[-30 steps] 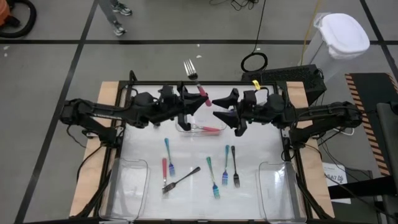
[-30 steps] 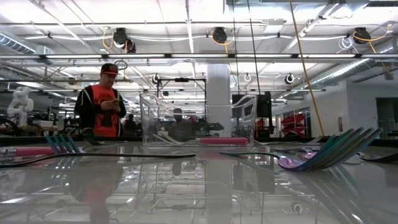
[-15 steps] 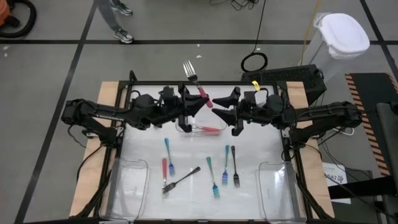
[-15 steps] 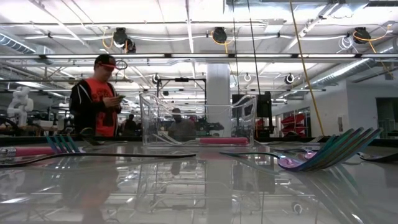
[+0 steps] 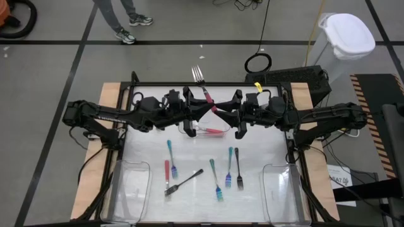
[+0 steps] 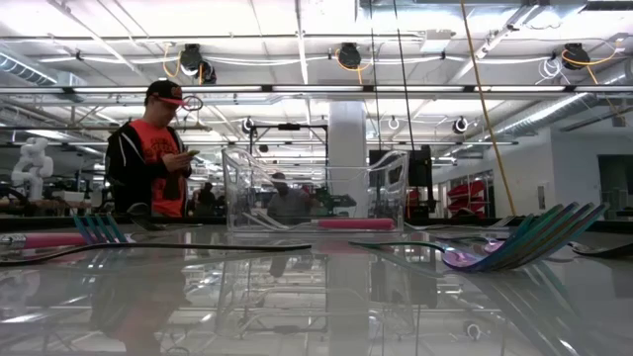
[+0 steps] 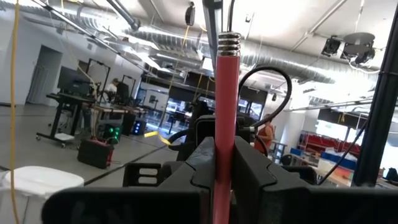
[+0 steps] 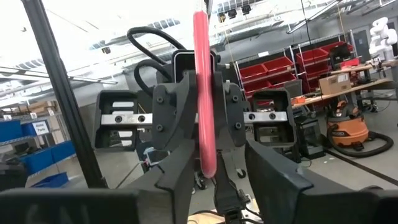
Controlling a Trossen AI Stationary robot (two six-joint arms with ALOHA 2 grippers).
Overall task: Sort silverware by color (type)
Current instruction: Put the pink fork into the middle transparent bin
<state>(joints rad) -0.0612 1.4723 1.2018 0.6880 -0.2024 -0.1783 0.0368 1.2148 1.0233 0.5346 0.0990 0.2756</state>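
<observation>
Left gripper (image 5: 201,107) clamped on pink-handled metal fork (image 5: 204,90) above clear rectangular plastic tray (image 5: 187,130); right gripper (image 5: 222,112) just beside the handle, fingers apart around it

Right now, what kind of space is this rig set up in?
Probably a robotics lab or workshop in an industrial hall. The low view shows exposed ceiling pipes; the right wrist view shows red storage bins on racks and a shop vacuum.
</observation>
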